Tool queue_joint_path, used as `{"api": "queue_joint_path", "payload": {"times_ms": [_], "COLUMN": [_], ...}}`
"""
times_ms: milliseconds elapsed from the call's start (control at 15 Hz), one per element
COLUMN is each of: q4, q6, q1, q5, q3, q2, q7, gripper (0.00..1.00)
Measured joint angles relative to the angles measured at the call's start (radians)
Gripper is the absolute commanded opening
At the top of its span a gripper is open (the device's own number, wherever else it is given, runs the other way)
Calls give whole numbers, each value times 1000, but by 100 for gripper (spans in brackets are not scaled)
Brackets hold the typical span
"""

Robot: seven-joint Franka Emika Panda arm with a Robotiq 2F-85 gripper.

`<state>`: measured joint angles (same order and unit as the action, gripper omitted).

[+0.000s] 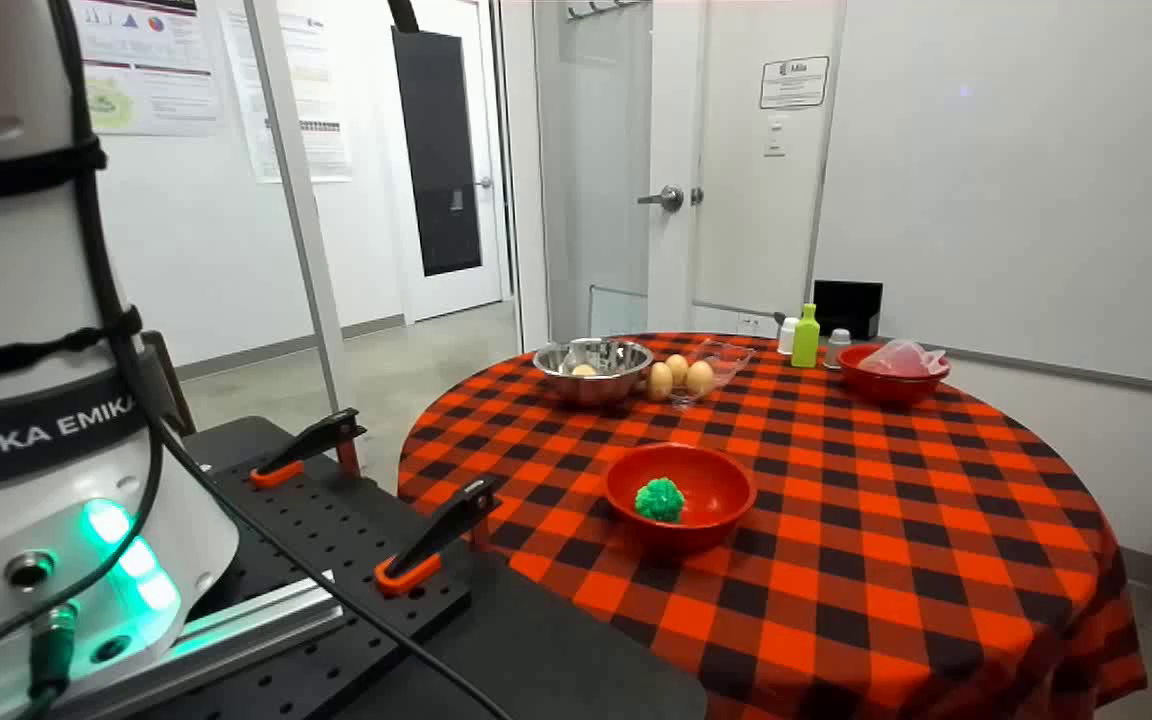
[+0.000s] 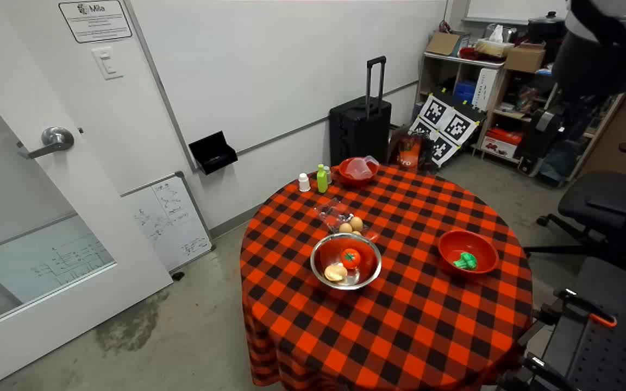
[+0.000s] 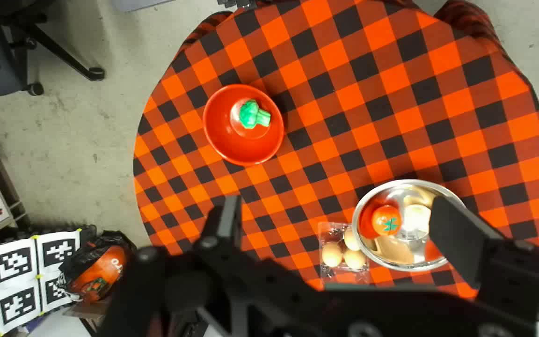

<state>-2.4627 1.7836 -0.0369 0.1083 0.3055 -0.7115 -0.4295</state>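
The claw [image 3: 337, 220] hangs above the table [image 3: 325, 117], released, its two fingers spread wide apart. In the wrist view the finger at the right overlaps the edge of a stainless-steel bowl [image 3: 393, 255]; the finger at the left shows against the red-and-black check that covers the table. Inside the steel bowl a red tomato [image 3: 386, 220] with a green calyx lies beside a pale, rounded piece of food [image 3: 417, 217] whose kind is hard to tell. Just beside that bowl sits a clear plastic egg carton [image 3: 331, 231] with three brown eggs [image 3: 331, 255] in sight.

A green broccoli floret [image 1: 659, 500] rests on the bottom of a red bowl [image 1: 706, 485]. In an exterior view this bowl stands nearer than the steel one and to its right. On the far part of the table a white container [image 1: 787, 336], a lime-green bottle [image 1: 805, 340] and a small shaker [image 1: 838, 348] stand upright together; to their right, a second red bowl [image 1: 886, 390] holds crumpled clear plastic [image 1: 896, 358]. At the left, two black-and-orange clamps [image 1: 441, 525] sit along a perforated black plate [image 1: 336, 530].
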Motion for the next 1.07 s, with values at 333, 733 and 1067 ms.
{"api": "queue_joint_path", "payload": {"times_ms": [333, 733, 1067], "q4": [0, 0, -4], "q6": [0, 0, 4], "q1": [0, 0, 5], "q5": [0, 0, 6], "q3": [0, 0, -17], "q2": [0, 0, 0], "q7": [0, 0, 0], "gripper": [100, 100, 100]}}
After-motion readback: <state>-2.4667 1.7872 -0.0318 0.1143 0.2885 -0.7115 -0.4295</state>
